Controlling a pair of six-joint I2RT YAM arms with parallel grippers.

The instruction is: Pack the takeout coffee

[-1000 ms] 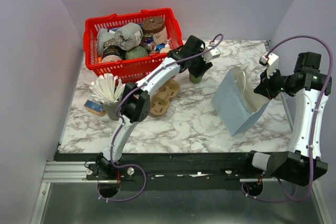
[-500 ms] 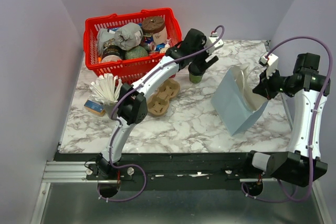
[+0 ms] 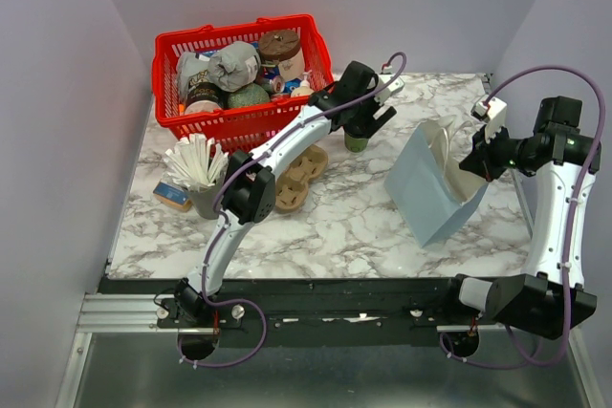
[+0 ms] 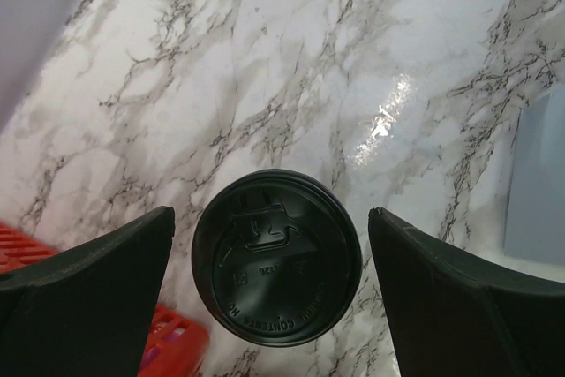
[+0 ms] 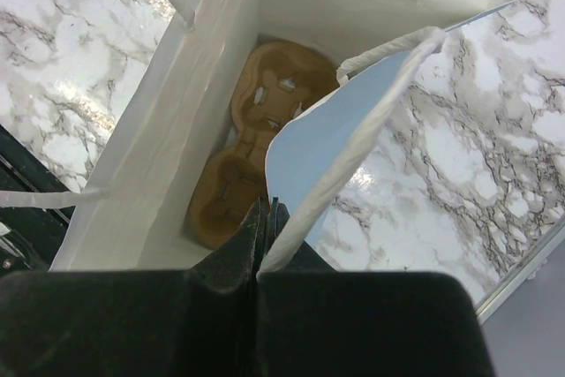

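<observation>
Left fingers (image 4: 97, 280) have swung wide apart since a second ago. Now they just straddle the takeout coffee (image 4: 276, 256), one on each side, with a gap to the black lid.

Going left to right on the overhead view:
- a grey cup of white stirrers (image 3: 198, 179) sits at 9 o'clock on the worktop (image 3: 335, 226)
- a red basket (image 3: 239, 121) full of stuff is at 11
- a brown cup carrier (image 3: 298, 174) lies near the middle
- the coffee stands upright at about 1 o'clock, right under the left wrist, green side just peeking out
- a light blue paper bag (image 3: 430, 193) is over at 3 o'clock, mouth open

Right fingers (image 5: 263, 222) are pressed together, pinching the bag's rim next to a white handle. The wrist view shows a second brown carrier (image 5: 256, 121) lying flat on the bag's bottom.
</observation>
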